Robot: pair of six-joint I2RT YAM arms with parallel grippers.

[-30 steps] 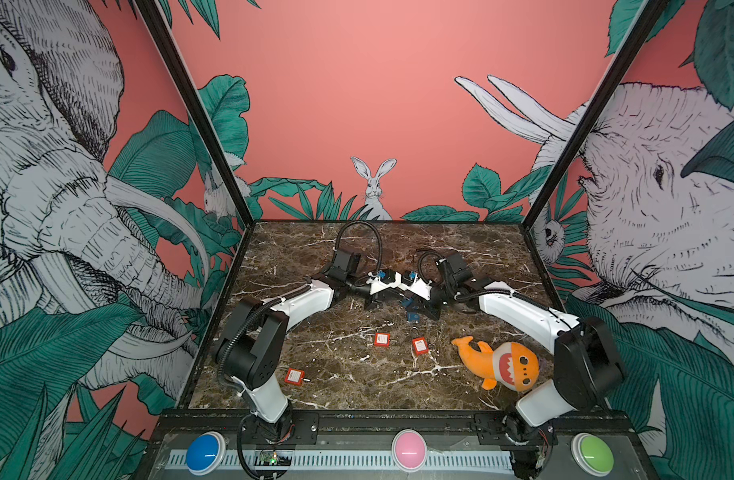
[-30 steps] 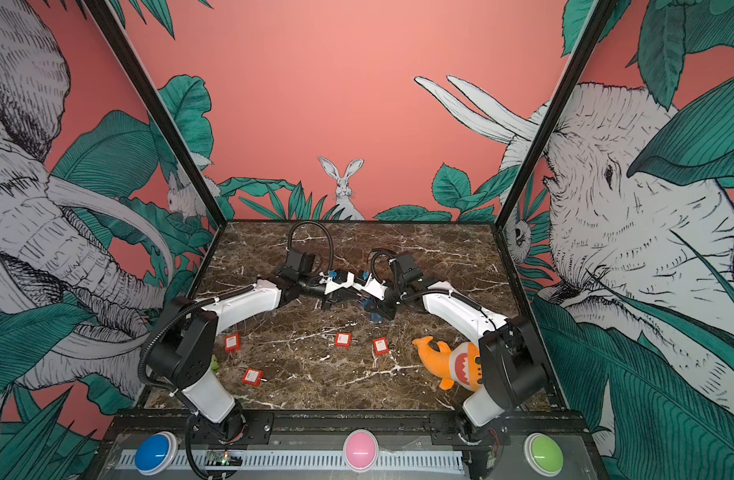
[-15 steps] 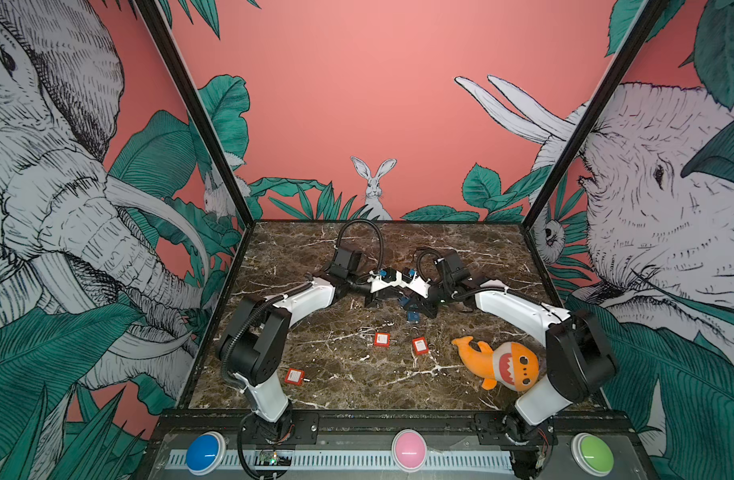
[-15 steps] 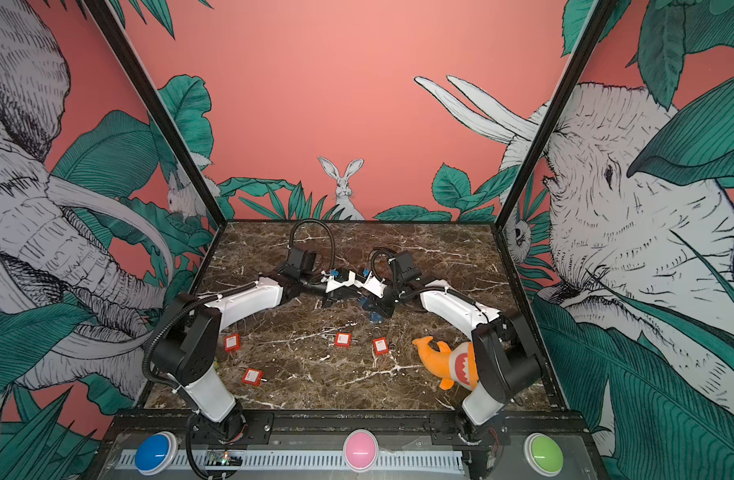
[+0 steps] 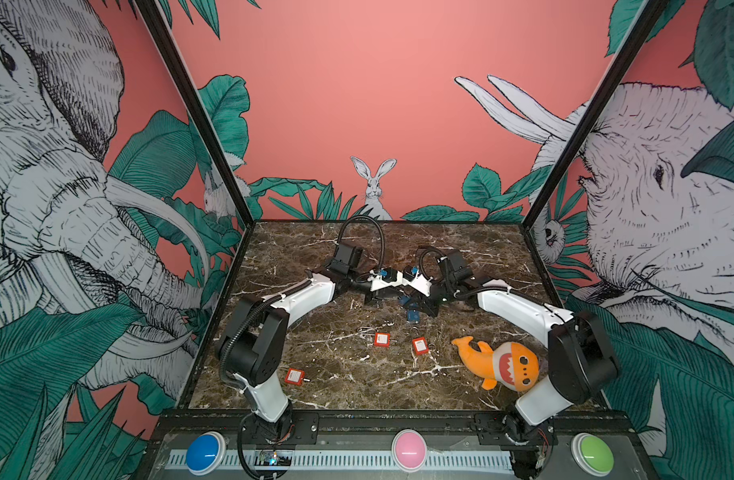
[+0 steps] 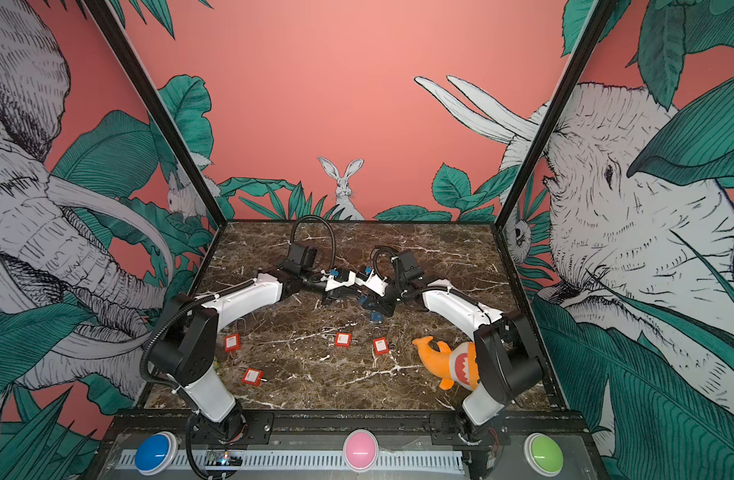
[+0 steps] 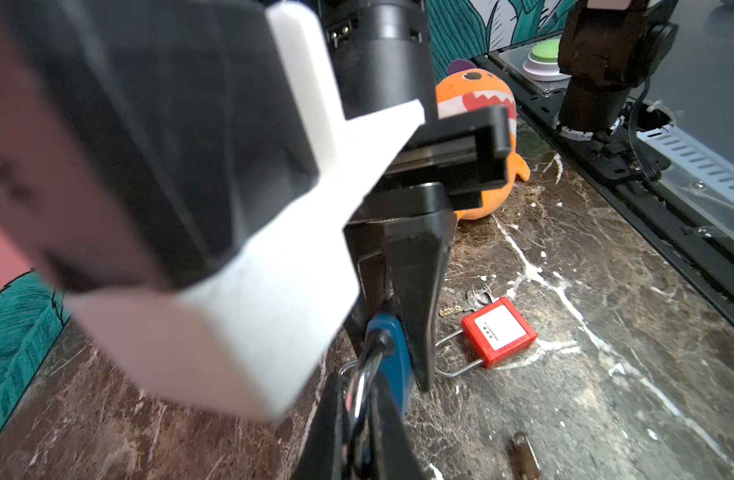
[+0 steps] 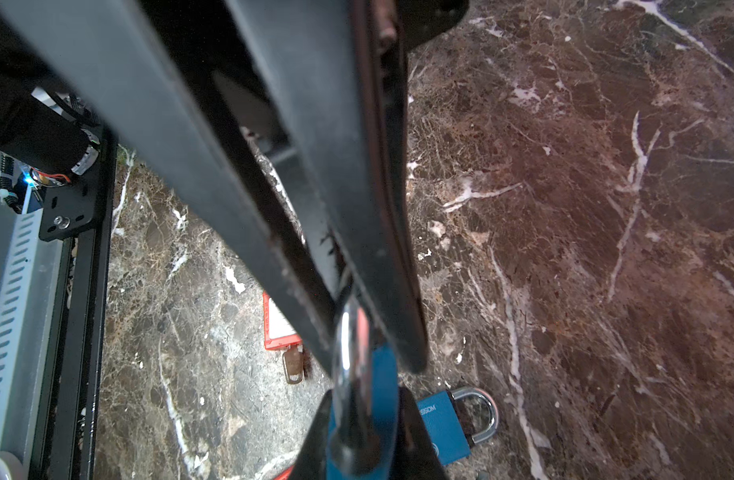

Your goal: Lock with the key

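Blue padlock in the grip of left claw and right claw.

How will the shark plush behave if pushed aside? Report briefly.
The plush looks soft and stuffed, so it is probably light and squashy under a grip. It lies flat on the table, so it would likely slide or drag rather than roll.
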